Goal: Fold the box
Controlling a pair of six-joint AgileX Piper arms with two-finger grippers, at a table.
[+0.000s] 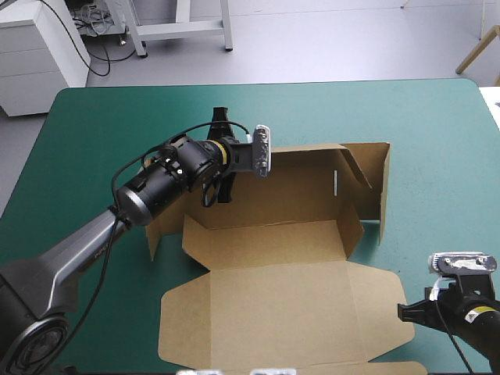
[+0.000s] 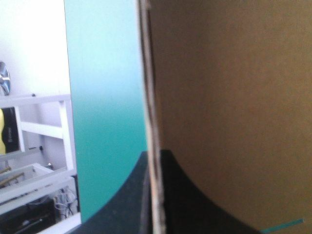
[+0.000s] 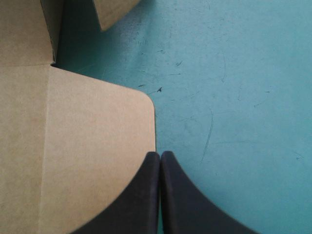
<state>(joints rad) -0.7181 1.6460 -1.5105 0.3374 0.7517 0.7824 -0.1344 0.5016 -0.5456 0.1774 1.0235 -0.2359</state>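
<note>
— Where does the box (image 1: pixel 269 250) lie?
— Mid-table (image 1: pixel 101 133), as an open tray (image 1: pixel 297 191) with the lid (image 1: pixel 281 312) flat. The tray's long axis runs left to right, parallel to the far edge. The lid stretches from it toward the near edge, so the whole sheet points near to far.
— Any walls up?
— The far wall (image 1: pixel 312 148) and the right wall (image 1: pixel 383 187) stand upright.
— The left gripper (image 2: pixel 153 155)?
— It is at the tray's far left. Its fingers are all but closed and pinch a raised board edge. The cover shows on one side of that edge, brown board on the other.
— The right gripper (image 3: pixel 160 155)?
— Its fingers are pressed together with nothing between them. It is at the table's near right, tips just beside the lid's rounded corner. Whether they touch it cannot be told.
</note>
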